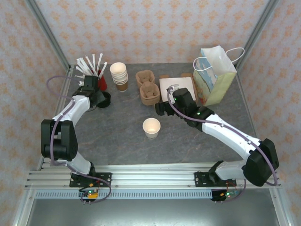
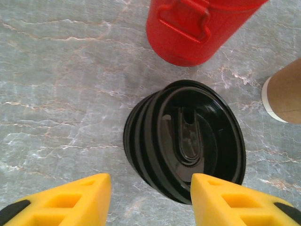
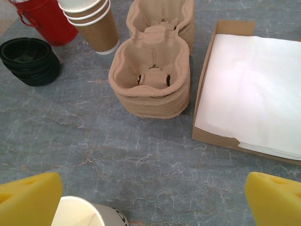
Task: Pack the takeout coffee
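Note:
The takeout coffee cup (image 1: 151,127) stands alone mid-table, a cream paper cup with its top open and no lid on it; its rim (image 3: 77,214) shows in the right wrist view by my left fingertip. A stack of black plastic lids (image 2: 186,139) sits at the far left (image 1: 104,100). My left gripper (image 2: 150,181) hangs open just over the stack's near edge (image 1: 99,95), with nothing between its yellow fingers (image 2: 221,197). My right gripper (image 3: 153,188) is wide open and empty, right of the cup (image 1: 162,109).
A red holder (image 1: 101,81) with white straws stands behind the lids. Stacked lidless cups (image 1: 119,75), brown pulp carriers (image 1: 148,87), a napkin box (image 1: 178,88) and a paper bag (image 1: 215,77) line the back. Frame posts rise at both back corners.

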Controlling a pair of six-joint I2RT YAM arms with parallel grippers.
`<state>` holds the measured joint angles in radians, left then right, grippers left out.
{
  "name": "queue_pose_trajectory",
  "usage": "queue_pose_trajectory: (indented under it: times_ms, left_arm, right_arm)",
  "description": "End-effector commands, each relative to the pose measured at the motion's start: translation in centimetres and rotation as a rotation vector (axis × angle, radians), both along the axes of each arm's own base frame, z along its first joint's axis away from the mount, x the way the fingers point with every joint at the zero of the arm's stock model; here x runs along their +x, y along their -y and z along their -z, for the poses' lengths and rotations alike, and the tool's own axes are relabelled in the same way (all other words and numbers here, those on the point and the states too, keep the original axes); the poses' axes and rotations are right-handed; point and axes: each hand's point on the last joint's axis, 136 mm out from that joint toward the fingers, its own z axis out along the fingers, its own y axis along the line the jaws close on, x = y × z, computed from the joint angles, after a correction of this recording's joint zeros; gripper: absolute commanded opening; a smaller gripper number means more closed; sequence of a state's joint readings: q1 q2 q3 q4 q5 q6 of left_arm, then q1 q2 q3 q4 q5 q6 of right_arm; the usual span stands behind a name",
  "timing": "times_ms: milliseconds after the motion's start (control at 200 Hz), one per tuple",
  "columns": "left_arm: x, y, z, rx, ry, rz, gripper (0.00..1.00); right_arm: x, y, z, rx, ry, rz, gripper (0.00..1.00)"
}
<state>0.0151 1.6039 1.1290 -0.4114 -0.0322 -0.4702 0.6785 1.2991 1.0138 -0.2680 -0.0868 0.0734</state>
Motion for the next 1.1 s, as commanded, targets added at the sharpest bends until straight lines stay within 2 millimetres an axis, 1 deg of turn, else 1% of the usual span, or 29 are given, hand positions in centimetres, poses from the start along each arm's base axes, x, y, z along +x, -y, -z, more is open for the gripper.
queue_pose_trajectory:
  times_ms: [0, 90, 275, 435, 846, 1096]
  left_arm:
    - [1.6, 0.2, -1.3, -0.005, 0.044, 0.024, 0.47]
    - [1.8, 0.3, -1.1, -0.012, 0.038, 0.028, 0.44]
    - [1.8, 0.3, -0.6, -0.012, 0.024, 0.027, 0.43]
    - [1.9, 0.2, -0.4, -0.008, 0.016, 0.027, 0.39]
    - [1.7, 0.2, 0.6, -0.010, -0.013, 0.024, 0.39]
    - [2.0, 0.3, 0.8, -0.016, -0.015, 0.030, 0.31]
  right_arm:
    - [0.5, -0.7, -1.4, 0.026, 0.027, -0.004, 1.00]
    - [0.5, -0.7, -1.3, 0.025, 0.026, -0.003, 1.00]
    - [0.4, -0.6, -1.2, 0.019, 0.024, 0.000, 1.00]
    - [0.5, -0.4, -1.0, 0.008, 0.023, 0.007, 1.00]
    - [0.6, -0.2, -0.7, -0.002, 0.019, 0.013, 1.00]
    - [0.6, -0.2, -0.6, -0.008, 0.018, 0.013, 1.00]
